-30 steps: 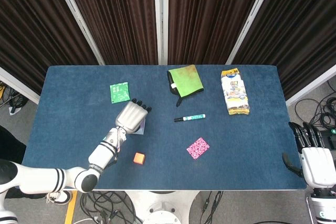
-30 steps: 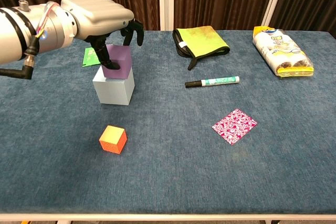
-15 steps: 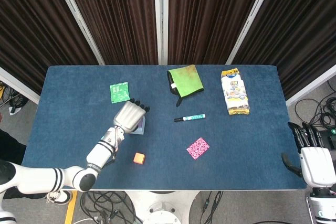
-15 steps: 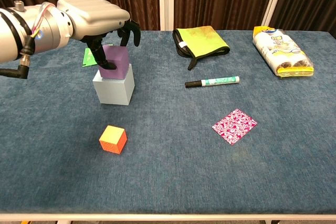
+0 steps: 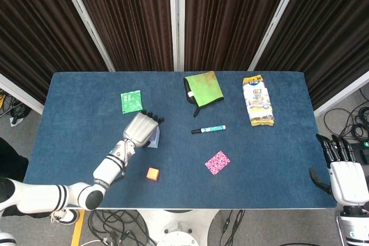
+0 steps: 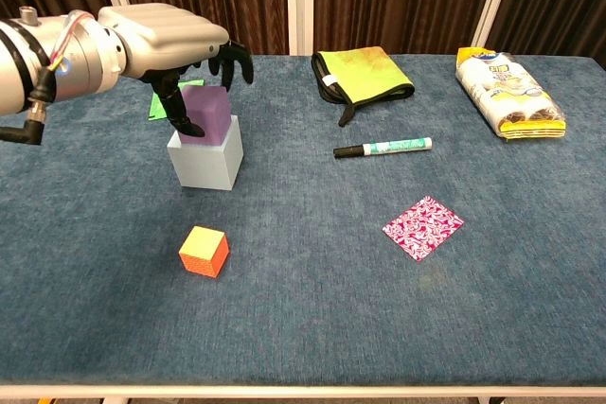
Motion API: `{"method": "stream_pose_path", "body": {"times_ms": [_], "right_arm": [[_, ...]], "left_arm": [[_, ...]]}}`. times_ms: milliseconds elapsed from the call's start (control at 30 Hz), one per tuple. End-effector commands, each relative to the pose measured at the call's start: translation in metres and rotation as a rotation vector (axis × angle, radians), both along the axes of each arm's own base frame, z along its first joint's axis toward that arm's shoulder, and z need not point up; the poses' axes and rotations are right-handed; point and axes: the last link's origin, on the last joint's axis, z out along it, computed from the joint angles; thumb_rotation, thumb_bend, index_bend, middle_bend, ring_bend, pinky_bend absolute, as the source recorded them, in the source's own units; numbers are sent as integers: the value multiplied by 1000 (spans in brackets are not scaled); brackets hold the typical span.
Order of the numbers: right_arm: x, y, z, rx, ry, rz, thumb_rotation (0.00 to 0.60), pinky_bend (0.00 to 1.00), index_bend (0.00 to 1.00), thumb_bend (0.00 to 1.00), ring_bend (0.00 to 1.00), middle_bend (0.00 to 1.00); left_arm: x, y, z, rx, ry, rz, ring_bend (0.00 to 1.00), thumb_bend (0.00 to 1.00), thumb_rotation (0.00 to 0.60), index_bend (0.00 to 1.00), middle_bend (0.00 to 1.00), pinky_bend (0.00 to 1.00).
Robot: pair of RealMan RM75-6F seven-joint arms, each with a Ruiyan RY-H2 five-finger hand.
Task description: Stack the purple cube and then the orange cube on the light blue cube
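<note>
The purple cube (image 6: 207, 112) sits on top of the light blue cube (image 6: 205, 163) at the table's left. My left hand (image 6: 170, 37) hovers over the stack with its fingers (image 6: 234, 57) spread around the purple cube. Its thumb (image 6: 180, 109) hangs by the cube's front face. In the head view the left hand (image 5: 141, 128) hides most of the stack; only a sliver of the light blue cube (image 5: 156, 139) shows. The orange cube (image 6: 204, 252) (image 5: 152, 173) lies alone nearer the front edge. My right hand (image 5: 345, 172) rests off the table's right side, fingers straight and holding nothing.
A green packet (image 6: 164, 103) lies behind the stack. A green cloth (image 6: 365, 73), a marker (image 6: 383, 148), a pink patterned card (image 6: 423, 227) and a pack of white rolls spread across the middle and right of the blue table (image 6: 312, 328).
The left hand has let go of the purple cube: its fingers opened wider and the hand stayed over the cube. The cube now rests level on the light blue cube.
</note>
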Motion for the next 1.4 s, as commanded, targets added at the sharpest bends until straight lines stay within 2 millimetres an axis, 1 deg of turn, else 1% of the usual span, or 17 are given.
{"method": "stream_pose_path", "body": {"times_ms": [33,100,233,367,433,533,567,667,767,867,1000,1167,1300,1400], "right_arm": [[0,1,0,1,0,0,600,0,20,273,0,125],[0,1,0,1,1,1,600,0,20,273,0,126],[0,1,1,1,-1,4,600,0,20,273,0,127],[1,1,1,2,-3,6,600,0,20,272,0,129],[1,1,2,4,-4,6,600,0,20,273,0,129],[1,1,2,5,-4,9,600,0,20,272,0,129],[1,1,2,4,-5,8,600,0,20,272,0,130],[1,0,1,8,-2,5,600,0,20,272,0,130],[1,-1,-1,14,5,3,600,0,20,273,0,130],[2,-1,-4,17,13,1,600,0,20,273,0,131],[1,-2,-5,15,15,-3,600,0,20,273,0,131],[1,-1,-5,16,13,-4,600,0,20,272,0,131],[1,-2,-4,17,7,-6,600,0,20,273,0,132],[0,-3,-3,15,3,-9,600,0,20,273,0,132]], "left_arm": [[3,1,2,1,-26,1,215,139,600,194,274,257],[5,1,5,7,-33,-6,199,124,600,178,243,248],[9,1,13,27,-44,-18,190,114,600,174,234,243],[10,-2,32,76,-46,-39,189,114,600,174,235,242],[8,-4,43,101,-49,-40,190,115,600,174,262,242],[4,-11,68,157,-49,-66,194,116,600,205,348,252],[-1,-13,78,185,-42,-85,200,116,600,225,356,259],[-17,-22,101,213,-63,-72,221,117,600,260,361,275],[-36,-30,116,202,-73,-31,240,117,600,283,378,296],[-55,-41,126,177,-67,-12,259,117,600,319,396,315],[-82,-58,130,125,-39,4,318,117,600,387,448,368],[-109,-84,123,35,-30,26,342,117,600,413,474,391],[-117,-101,109,-45,-71,25,374,117,600,435,508,420],[-118,-113,97,-93,-111,0,392,118,600,450,522,435]]}}
